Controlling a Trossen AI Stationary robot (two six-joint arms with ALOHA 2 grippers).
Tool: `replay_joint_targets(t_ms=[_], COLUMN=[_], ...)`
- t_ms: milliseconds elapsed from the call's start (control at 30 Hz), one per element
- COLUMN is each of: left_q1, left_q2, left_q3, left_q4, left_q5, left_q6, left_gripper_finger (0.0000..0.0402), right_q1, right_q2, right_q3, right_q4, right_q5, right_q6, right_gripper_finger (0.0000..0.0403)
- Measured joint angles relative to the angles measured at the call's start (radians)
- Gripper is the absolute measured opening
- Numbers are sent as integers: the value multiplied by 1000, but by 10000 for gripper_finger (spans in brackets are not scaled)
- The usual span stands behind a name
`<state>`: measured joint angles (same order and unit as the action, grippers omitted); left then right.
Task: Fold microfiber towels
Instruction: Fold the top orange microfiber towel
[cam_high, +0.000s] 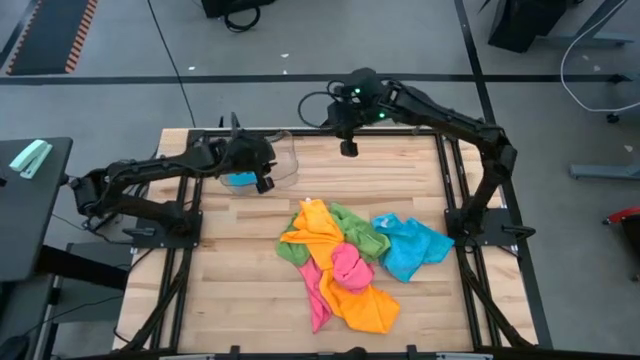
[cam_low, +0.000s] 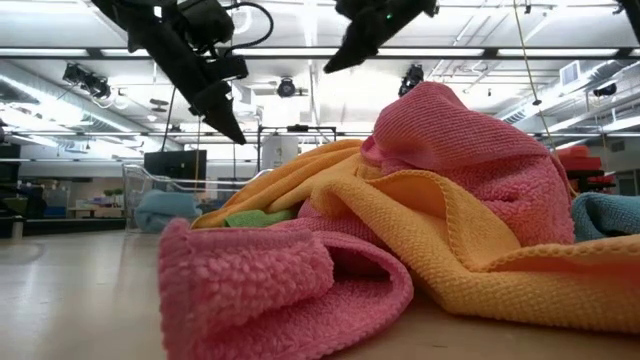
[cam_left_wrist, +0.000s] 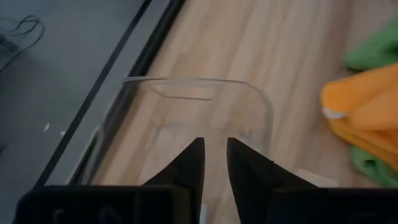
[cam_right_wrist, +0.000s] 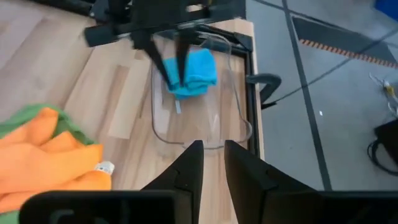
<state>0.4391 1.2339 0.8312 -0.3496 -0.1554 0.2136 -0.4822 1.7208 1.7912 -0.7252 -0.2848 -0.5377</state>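
- Left gripper (cam_high: 263, 170) above the clear plastic bin (cam_high: 287, 160) at the far left part of the wooden table (cam_high: 240, 280); fingers (cam_left_wrist: 193, 168) nearly together with a thin gap between them, nothing clamped.
- Right gripper (cam_high: 348, 148) raised over the far edge of the table near its middle, just beside the bin; fingers (cam_right_wrist: 189, 168) also close together with a narrow gap, empty.
- Folded blue towel (cam_right_wrist: 189, 73) inside the bin, under the left gripper's fingers.
- Heap of microfiber towels (cam_high: 345, 262) on the table's centre, near its front: orange-yellow towel (cam_high: 365, 305) on top and toward the front, pink towel (cam_high: 350, 268) bunched in the middle, green towel (cam_high: 362, 235) behind, second blue towel (cam_high: 412, 248) at the heap's right side.
- Heap well apart from both grippers, untouched.
- From table height, pink and orange-yellow folds filling the foreground, both grippers high above.
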Motion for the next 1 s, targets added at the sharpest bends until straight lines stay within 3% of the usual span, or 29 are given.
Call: replay_joint_targets(t_ms=[233, 567, 1000], left_q1=[-111, -234, -316], left_q2=[-81, -252, -425], left_q3=[-73, -247, -449], left_q4=[81, 322, 532], left_q5=[0, 0, 0], left_q6=[-35, -72, -104], left_gripper_finger=[55, 34, 13], right_q1=[-6, 2, 80], right_q2=[-45, -175, -432], right_q3=[-77, -486, -895], right_q4=[7, 371, 698], right_q5=[0, -3, -15], right_q6=[97, 221, 349], right_gripper_finger=[74, 74, 74])
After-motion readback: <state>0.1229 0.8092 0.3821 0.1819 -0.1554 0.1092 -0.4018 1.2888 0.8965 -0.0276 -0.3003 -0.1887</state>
